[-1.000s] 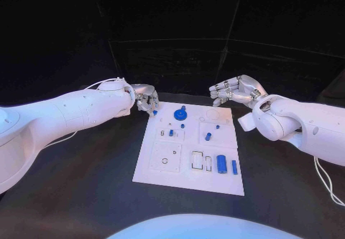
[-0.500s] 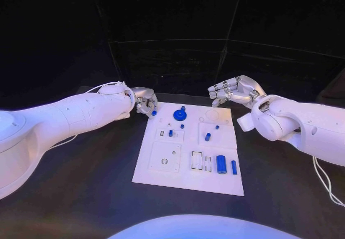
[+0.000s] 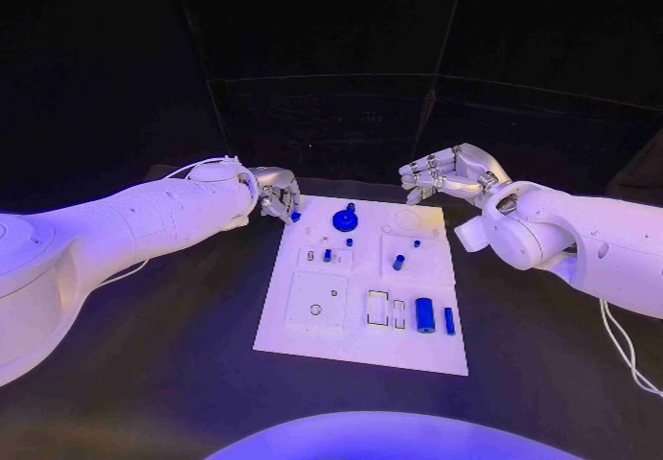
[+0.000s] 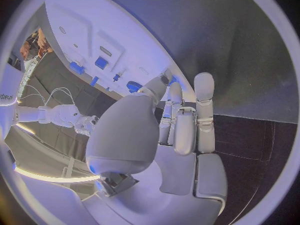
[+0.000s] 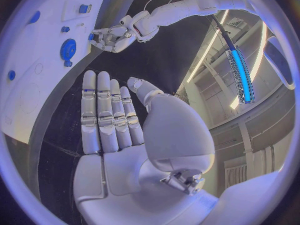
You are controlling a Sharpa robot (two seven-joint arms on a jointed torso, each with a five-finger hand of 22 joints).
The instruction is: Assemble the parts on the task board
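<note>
Both hands are barely drifting: my left hand (image 3: pixel 281 195) is pinching a small blue peg (image 3: pixel 294 217), right hand (image 3: pixel 445 173) part open and empty; it could slip onto the white task board (image 3: pixel 315 335).

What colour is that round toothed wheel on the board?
Blue; the wheel shows best in the head view.

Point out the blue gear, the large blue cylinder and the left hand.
blue gear (image 3: pixel 346 222): head view, middle of its round toothed face.
large blue cylinder (image 3: pixel 425 314): head view, middle of its side, near board's front edge.
left hand (image 3: pixel 281 195): head view, on its curled fingers at board's far left corner.
</note>
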